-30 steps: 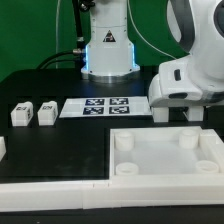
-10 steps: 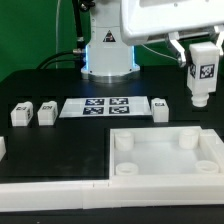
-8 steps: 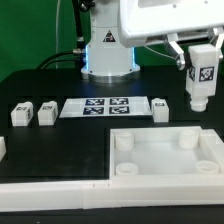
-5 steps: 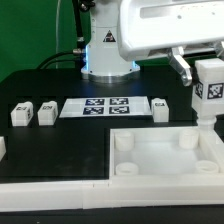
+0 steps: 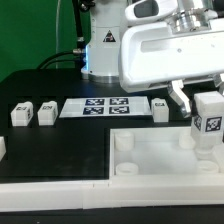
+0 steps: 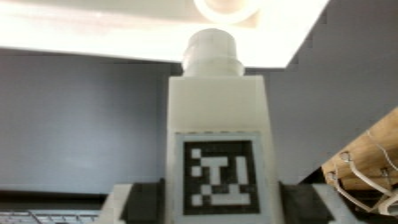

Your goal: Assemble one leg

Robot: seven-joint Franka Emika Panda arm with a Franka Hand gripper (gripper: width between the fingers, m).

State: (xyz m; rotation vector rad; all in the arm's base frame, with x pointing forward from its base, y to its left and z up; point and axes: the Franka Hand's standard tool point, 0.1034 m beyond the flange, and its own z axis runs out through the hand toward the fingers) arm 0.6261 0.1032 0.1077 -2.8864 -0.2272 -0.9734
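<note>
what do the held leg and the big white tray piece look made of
The leg looks like matte white plastic, smooth and uniform; its tag seems a printed black-and-white label. The tray piece has the same matte white plastic look, with moulded round sockets.

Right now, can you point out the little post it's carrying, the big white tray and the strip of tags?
leg (image 5: 208,122): exterior view, its tagged face.
tray-like piece (image 5: 160,160): exterior view, its bare floor.
marker board (image 5: 98,106): exterior view, its middle.

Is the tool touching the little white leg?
Touching. The wrist view shows the leg squeezed between the fingers of the tool.
</note>
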